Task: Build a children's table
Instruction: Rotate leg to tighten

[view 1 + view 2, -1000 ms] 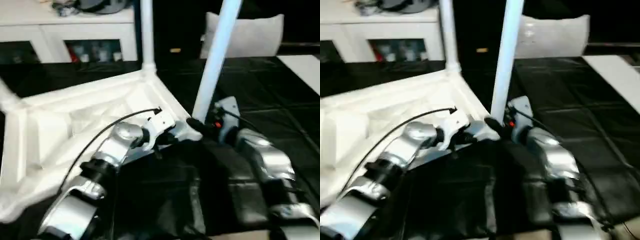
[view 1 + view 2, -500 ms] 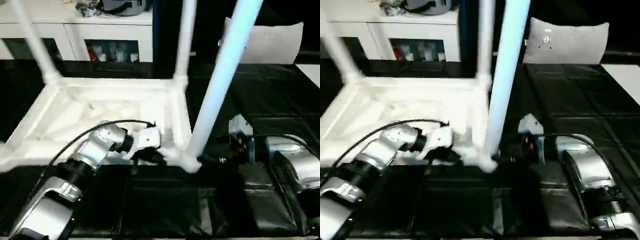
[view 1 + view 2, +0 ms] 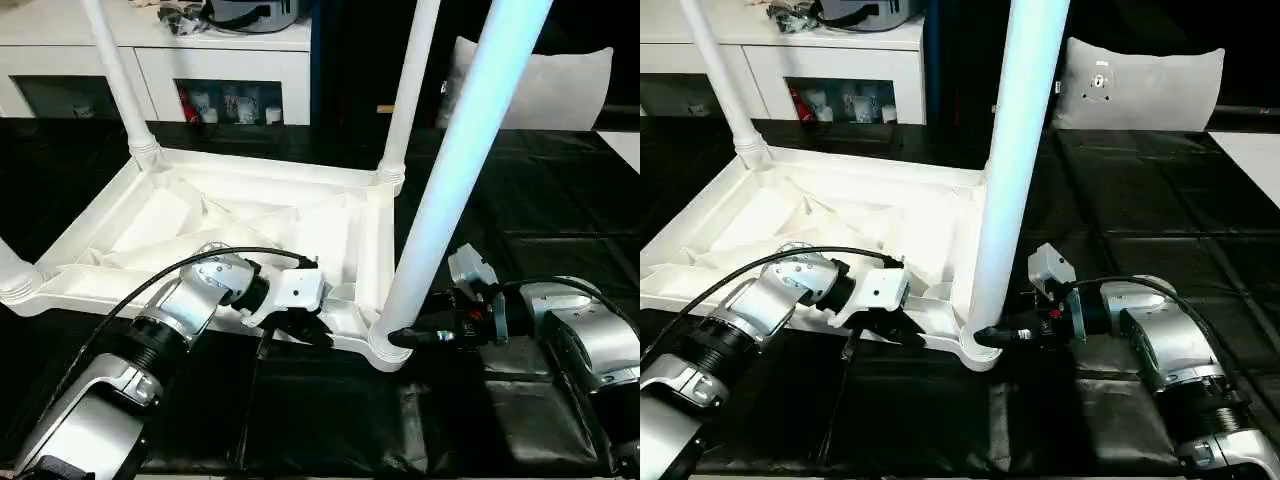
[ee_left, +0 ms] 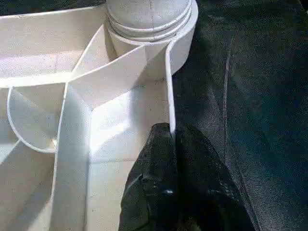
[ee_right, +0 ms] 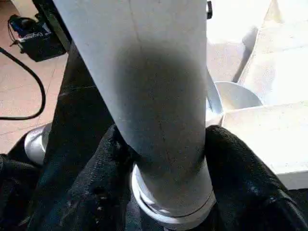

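Four legs up: I count four white legs rising from the corners of the upturned tabletop (image 3: 250,215), which lies ribs-up on the black mat (image 3: 560,200) in front of me.
Near leg: the leg closest to my right arm (image 3: 450,180) stands in the near right corner socket (image 3: 385,345); I cannot confirm from here that it is fully seated.
Far legs: one leg (image 3: 410,85) stands at the far right corner, another (image 3: 115,70) at the far left, both upright in their sockets.
Fourth leg: just the foot of a leg (image 3: 12,275) shows at the near left corner.
Left gripper: my left gripper (image 4: 171,144) is pinched together on the thin near wall of the tabletop, just beside the near right socket, one finger either side of the wall.
Right gripper: my right gripper (image 5: 166,159) sits around the base of the near leg, black fingers (image 5: 103,178) touching it on both sides just above the socket collar; I read that as a clamp on the leg.
Backdrop: a white cabinet (image 3: 200,60) with glass doors stands behind the mat, and a grey cushion (image 3: 545,85) lies to the right.
Progress: in my judgement the build is almost done.
Left to do: as I read it, confirm the near leg is home, let go, then turn the table onto its feet.
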